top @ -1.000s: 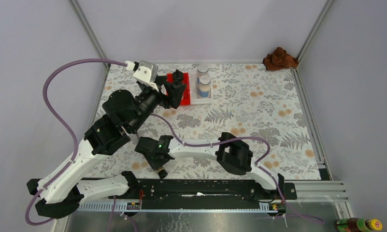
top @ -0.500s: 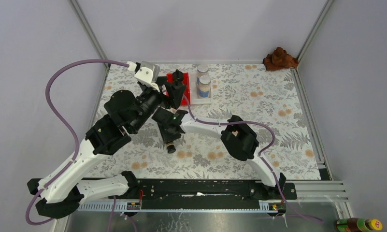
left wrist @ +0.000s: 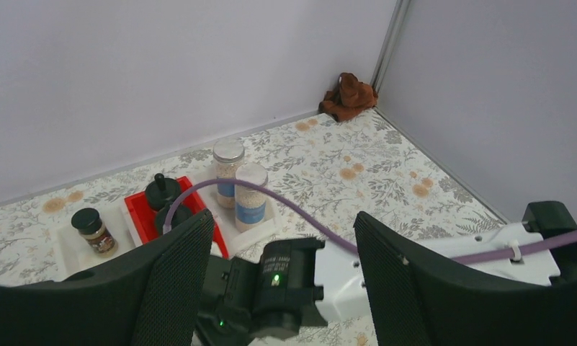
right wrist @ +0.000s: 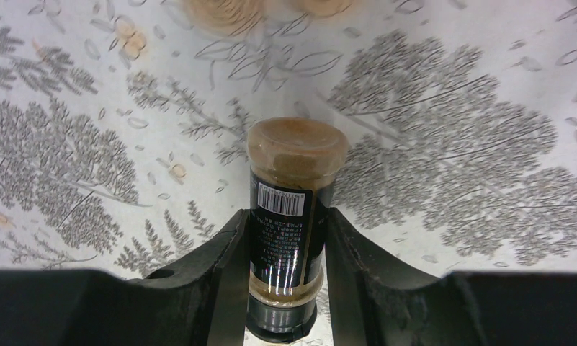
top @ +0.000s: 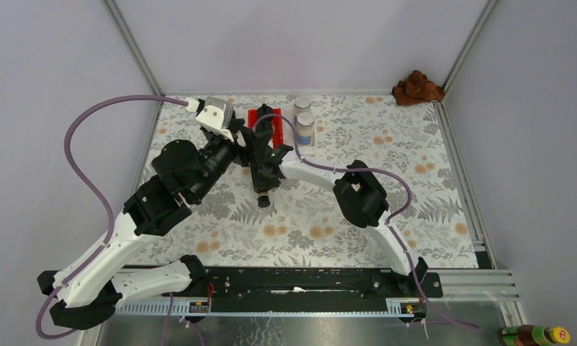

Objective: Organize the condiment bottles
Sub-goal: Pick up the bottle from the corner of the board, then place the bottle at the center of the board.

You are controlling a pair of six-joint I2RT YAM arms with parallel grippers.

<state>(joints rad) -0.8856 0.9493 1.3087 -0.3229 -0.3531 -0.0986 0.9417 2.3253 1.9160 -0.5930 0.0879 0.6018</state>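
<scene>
The right gripper [right wrist: 288, 220] is clamped on a slim dark-brown glass jar [right wrist: 291, 169]. The jar's base sits toward the palm and its dark cap end points outward. It is carried tilted above the floral-patterned table [top: 429, 187], near the trays. The left gripper [left wrist: 282, 227] hovers close by, jaws spread and holding nothing.

Beyond them, three trays stand in a row along the table's far edge, left of its middle. The left white tray [left wrist: 63, 249] holds one matching dark-brown jar with a black cap [left wrist: 93, 229], with bare room beside it. The red tray [left wrist: 135, 215] holds two jars with black domed caps [left wrist: 163, 192]. The right white tray [left wrist: 271, 222] holds two silver-lidded jars with blue labels [left wrist: 229, 167].

By this layout, five of the six jars look sorted by kind. What seems left is to set the carried jar upright beside its twin in the left white tray and release it.
</scene>
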